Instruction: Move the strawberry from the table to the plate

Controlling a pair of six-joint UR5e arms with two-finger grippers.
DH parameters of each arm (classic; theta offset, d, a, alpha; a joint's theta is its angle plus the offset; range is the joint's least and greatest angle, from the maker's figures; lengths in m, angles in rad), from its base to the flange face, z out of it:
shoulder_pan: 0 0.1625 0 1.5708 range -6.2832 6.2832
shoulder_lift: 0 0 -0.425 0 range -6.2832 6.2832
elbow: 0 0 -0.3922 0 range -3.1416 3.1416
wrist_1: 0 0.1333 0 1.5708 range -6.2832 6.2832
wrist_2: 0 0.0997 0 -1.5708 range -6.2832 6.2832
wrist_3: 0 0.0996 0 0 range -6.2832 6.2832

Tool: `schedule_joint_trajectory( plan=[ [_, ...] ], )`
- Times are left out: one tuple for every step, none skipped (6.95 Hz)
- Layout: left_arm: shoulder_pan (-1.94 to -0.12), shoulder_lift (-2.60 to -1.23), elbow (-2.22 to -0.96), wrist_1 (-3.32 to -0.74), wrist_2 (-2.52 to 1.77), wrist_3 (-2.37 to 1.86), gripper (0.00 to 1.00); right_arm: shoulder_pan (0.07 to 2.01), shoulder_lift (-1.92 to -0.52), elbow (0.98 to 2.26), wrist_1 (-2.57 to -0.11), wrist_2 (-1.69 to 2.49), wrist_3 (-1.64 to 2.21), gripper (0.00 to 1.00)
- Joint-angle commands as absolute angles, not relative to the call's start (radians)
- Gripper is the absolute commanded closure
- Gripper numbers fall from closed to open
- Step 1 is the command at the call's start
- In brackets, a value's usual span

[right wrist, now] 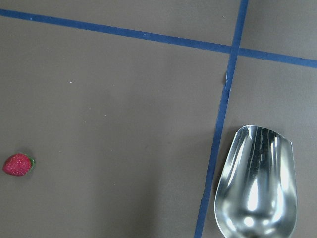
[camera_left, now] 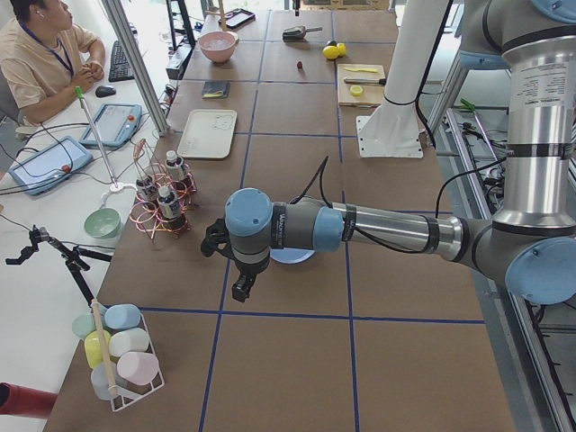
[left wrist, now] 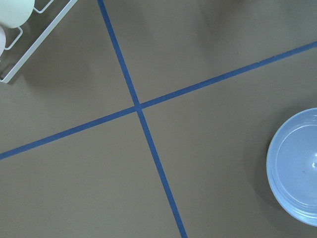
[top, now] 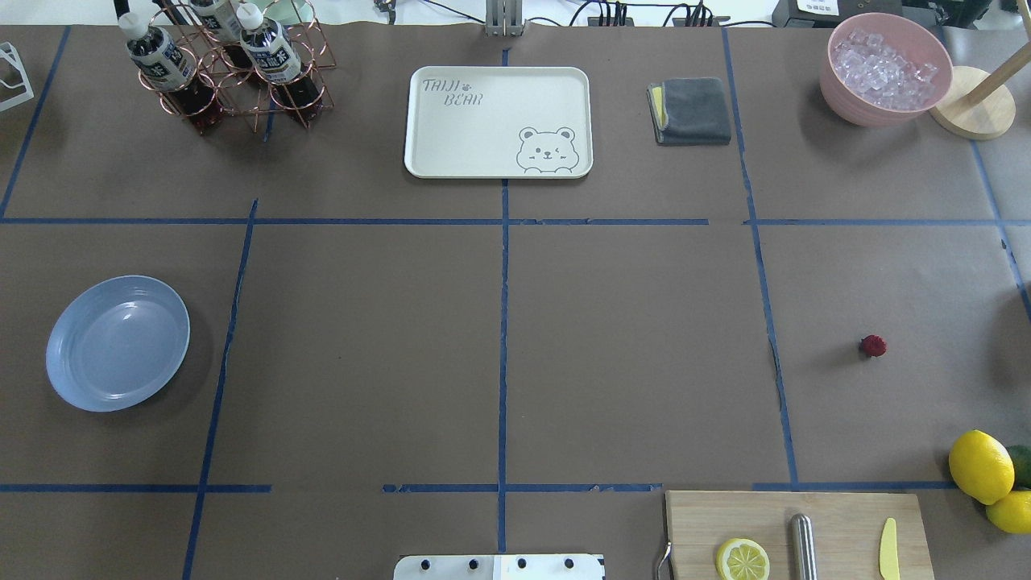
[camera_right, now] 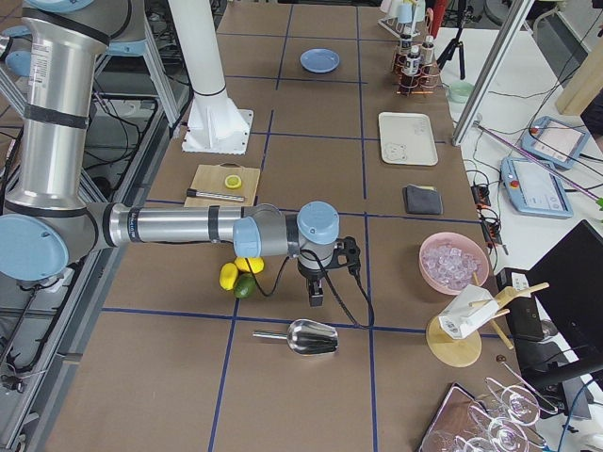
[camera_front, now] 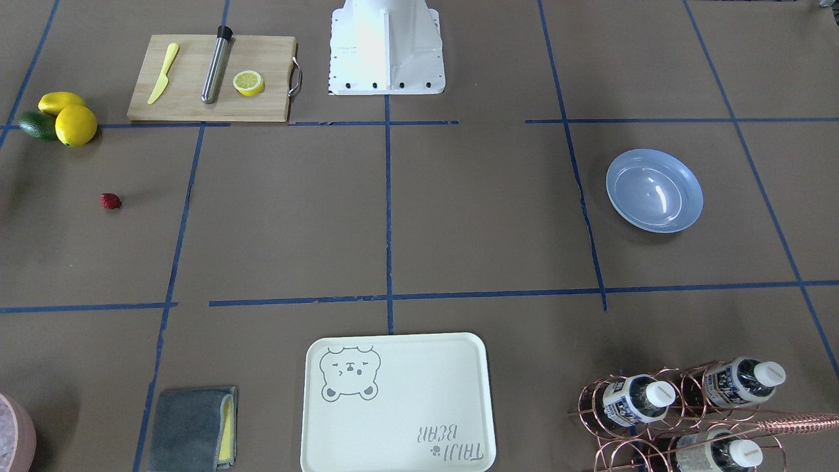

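Note:
The strawberry (top: pixel 872 346) is a tiny dark-red berry lying alone on the brown-paper table (top: pixel 628 338), on my right side. It also sits at the left edge of the right wrist view as the strawberry (right wrist: pixel 18 164). The plate (top: pixel 118 342), pale blue and empty, rests far over on my left side, and the left wrist view catches the plate (left wrist: pixel 297 166) at its right edge. My right gripper (camera_right: pixel 316 297) hangs over the table beyond the lemons. Beside the plate hangs my left gripper (camera_left: pixel 241 288). Both show only in the side views, and they are open.
A cutting board (top: pixel 797 532) holds a lemon half, a metal rod and a yellow knife. Two lemons (top: pixel 981 466) and an avocado lie close by. A metal scoop (right wrist: pixel 257 183), bear tray (top: pixel 498 121), grey cloth (top: pixel 691 110), bottle rack (top: pixel 225 72) and ice bowl (top: pixel 884 68) also stand here.

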State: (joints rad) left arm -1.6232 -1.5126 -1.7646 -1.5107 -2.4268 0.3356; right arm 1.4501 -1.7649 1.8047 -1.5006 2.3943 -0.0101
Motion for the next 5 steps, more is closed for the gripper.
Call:
schedule_joint_trajectory(
  plan=[
    [-1.623, -1.505, -1.756, -1.525, -2.436, 0.345, 0.0, 1.45, -1.761, 1.805, -1.485, 2.405, -0.011, 0.0],
    [-1.617, -1.503, -1.75, -1.558, -2.437, 0.345, 0.0, 1.45, -1.761, 1.802, -1.48, 2.44, -0.011, 0.0],
    [-1.602, -1.503, -1.749, -1.603, -2.439, 0.339, 0.0, 1.448, -1.761, 1.802, -1.479, 2.441, -0.011, 0.0],
    [-1.588, -1.503, -1.72, -1.606, -2.447, 0.337, 0.0, 1.45, -1.761, 1.804, -1.477, 2.442, -0.011, 0.0],
    [-1.547, -1.503, -1.697, -1.608, -2.483, 0.336, 0.0, 1.448, -1.761, 1.804, -1.479, 2.451, -0.011, 0.0]
  ],
)
